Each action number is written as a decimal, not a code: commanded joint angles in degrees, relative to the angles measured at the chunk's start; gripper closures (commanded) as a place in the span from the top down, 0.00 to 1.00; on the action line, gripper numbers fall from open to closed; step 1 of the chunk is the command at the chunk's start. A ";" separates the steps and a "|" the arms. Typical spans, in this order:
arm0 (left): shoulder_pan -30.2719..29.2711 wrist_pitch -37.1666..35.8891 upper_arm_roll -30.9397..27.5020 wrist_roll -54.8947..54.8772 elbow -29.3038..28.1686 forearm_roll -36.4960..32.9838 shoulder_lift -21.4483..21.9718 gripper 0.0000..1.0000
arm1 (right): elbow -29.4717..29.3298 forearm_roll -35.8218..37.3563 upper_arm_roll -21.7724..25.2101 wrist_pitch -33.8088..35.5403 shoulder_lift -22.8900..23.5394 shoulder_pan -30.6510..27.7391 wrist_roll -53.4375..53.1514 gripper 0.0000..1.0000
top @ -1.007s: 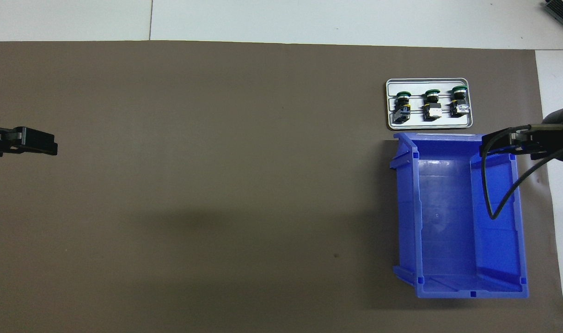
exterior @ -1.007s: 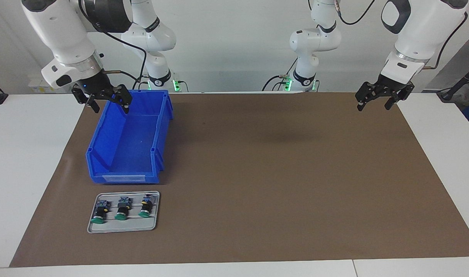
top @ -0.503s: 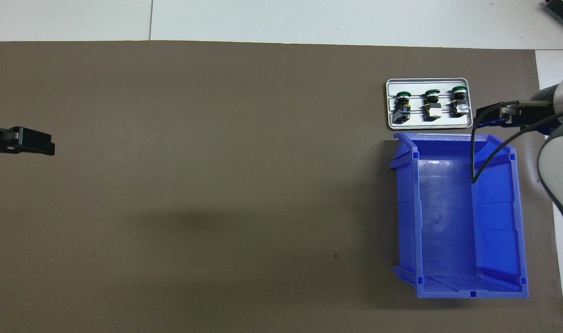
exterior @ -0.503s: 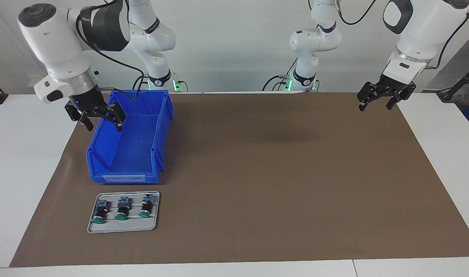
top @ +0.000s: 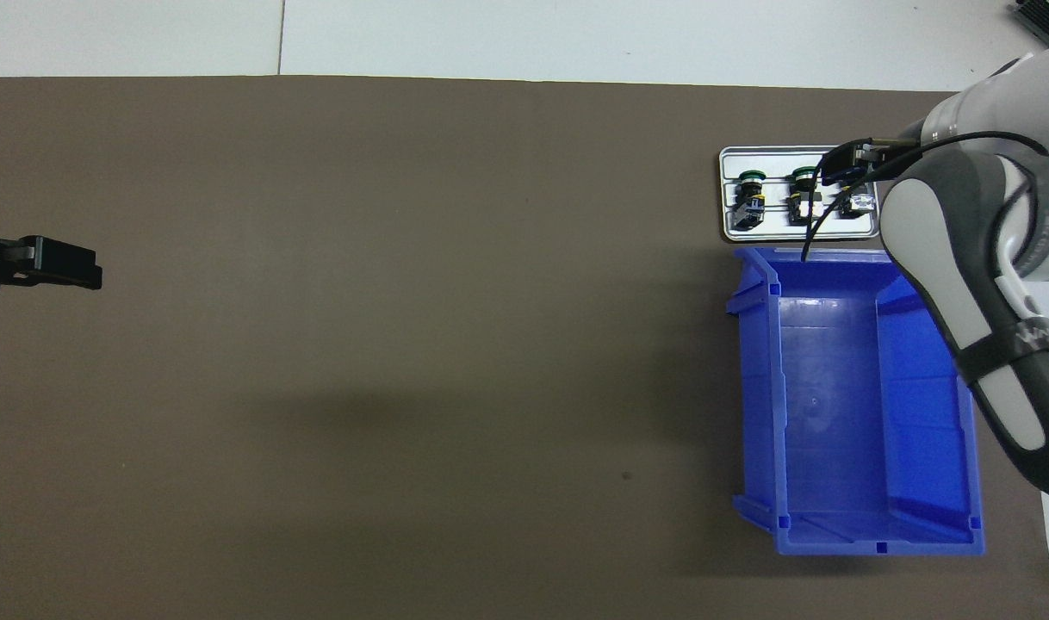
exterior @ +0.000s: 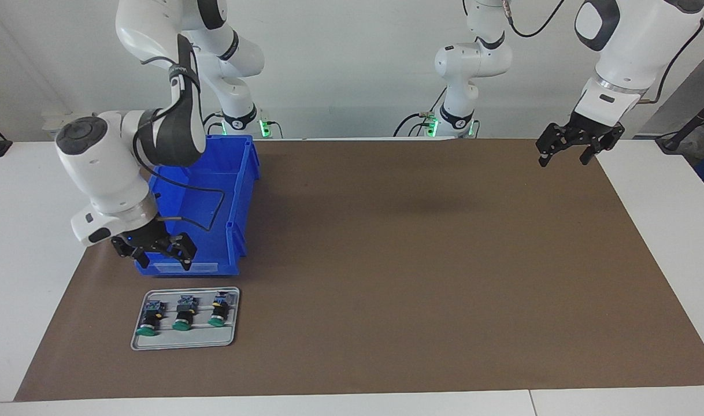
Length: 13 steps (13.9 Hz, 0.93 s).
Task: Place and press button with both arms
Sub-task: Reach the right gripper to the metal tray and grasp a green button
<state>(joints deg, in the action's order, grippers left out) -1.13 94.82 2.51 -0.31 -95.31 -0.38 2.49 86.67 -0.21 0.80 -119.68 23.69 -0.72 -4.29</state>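
Three green-capped buttons lie side by side in a small grey tray (exterior: 184, 343) (top: 798, 235): one button (exterior: 148, 320) (top: 751, 196), a middle button (exterior: 183, 316) and a third button (exterior: 218, 311). My right gripper (exterior: 166, 263) (top: 839, 165) hangs open and empty in the air. Seen from above it is over the tray and partly covers two buttons, but it touches none. My left gripper (exterior: 563, 160) (top: 85, 265) waits open and empty over the brown mat's edge at the left arm's end.
An empty blue bin (exterior: 242, 196) (top: 757, 387) stands just nearer to the robots than the tray. The right arm's forearm and cable pass over it. A wide brown mat (exterior: 415, 260) covers the table between the two arms.
The right arm swung down and away from the robots, carrying its open gripper from the bin's tray-side end to over the tray. The left gripper stayed put.
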 commanded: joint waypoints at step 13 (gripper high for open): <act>-0.19 0.02 0.12 0.22 -1.90 -0.85 1.81 1.00 | 1.73 0.12 -0.53 -14.96 13.31 -1.74 6.93 0.95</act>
<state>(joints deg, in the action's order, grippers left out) -1.13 94.82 2.51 -0.31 -95.31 -0.39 2.49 86.64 -0.20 0.76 -131.83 36.65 -1.97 0.94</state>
